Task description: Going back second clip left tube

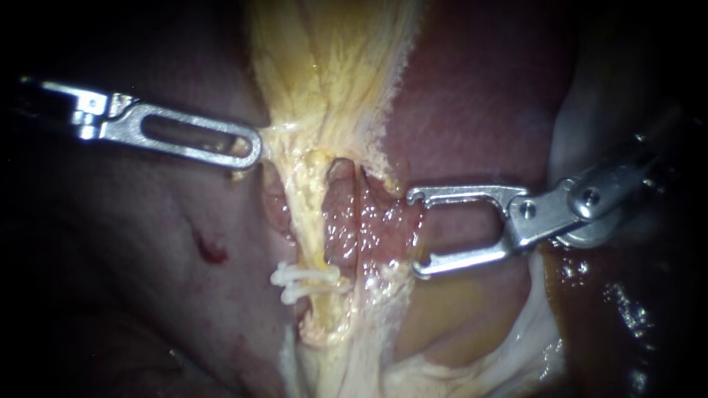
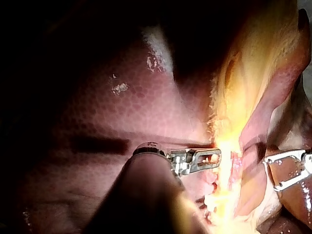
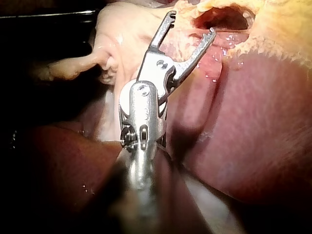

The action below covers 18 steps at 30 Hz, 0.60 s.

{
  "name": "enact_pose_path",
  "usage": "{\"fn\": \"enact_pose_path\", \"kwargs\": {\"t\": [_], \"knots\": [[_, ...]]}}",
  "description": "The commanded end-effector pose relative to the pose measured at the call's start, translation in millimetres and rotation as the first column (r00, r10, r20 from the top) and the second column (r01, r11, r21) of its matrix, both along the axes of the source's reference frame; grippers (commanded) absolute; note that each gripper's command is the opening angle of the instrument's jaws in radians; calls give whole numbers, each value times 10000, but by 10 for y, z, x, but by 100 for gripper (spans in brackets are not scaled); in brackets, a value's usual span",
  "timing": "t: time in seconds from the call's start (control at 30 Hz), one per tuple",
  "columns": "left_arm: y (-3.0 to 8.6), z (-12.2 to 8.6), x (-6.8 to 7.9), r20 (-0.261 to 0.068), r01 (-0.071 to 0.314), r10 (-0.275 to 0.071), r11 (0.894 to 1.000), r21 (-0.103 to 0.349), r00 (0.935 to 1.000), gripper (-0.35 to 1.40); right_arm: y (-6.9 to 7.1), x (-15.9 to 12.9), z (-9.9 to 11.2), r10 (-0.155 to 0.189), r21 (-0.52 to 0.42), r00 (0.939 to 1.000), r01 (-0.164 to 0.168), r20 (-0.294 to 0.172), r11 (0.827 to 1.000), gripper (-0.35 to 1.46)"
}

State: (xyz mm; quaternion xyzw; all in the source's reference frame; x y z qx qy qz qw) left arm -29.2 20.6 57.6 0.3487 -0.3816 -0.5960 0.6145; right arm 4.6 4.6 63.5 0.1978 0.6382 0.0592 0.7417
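Observation:
Two white clips (image 1: 304,278) sit side by side across the yellowish left tube (image 1: 308,221), low in the endoscope view. My right instrument (image 1: 417,234) comes in from the right with its hooked jaws wide open and empty, their tips just right of the pink tissue beside the tube and clear of the clips. In the right wrist view the same open jaws (image 3: 191,24) hold nothing. My left instrument (image 1: 254,147) has its slotted jaws shut on the edge of the yellowish gallbladder tissue (image 1: 324,81), above the clips. The left wrist view shows its tip (image 2: 214,158) at the edge of that tissue.
Dark red liver (image 1: 479,96) lies behind and to the right. Pale pink tissue with a small red bleeding spot (image 1: 210,250) is at the lower left. Whitish membrane (image 1: 531,339) and wet fluid lie under my right instrument's shaft.

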Motion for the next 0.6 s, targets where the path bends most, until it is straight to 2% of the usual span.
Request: {"fn": "enact_pose_path", "kwargs": {"t": [0.03, 0.27, 0.6], "knots": [[0, 0, 0, -5, 7, -7, 10000, 5, 10000, -35, 1, -1, 1, 14, 14, 10000, -14, 4, 10000, 50], [-2, 6, -7, 0, -142, 142, 9995, -268, 9999, -35, 5, -7, 3, 7, -79, 10000, -7, -3, 10000, 50], [-14, 44, -37, 122, -500, 510, 9962, -717, 9986, -35, 6, -9, 4, 5, -78, 10000, -5, -1, 10000, 50]]}}
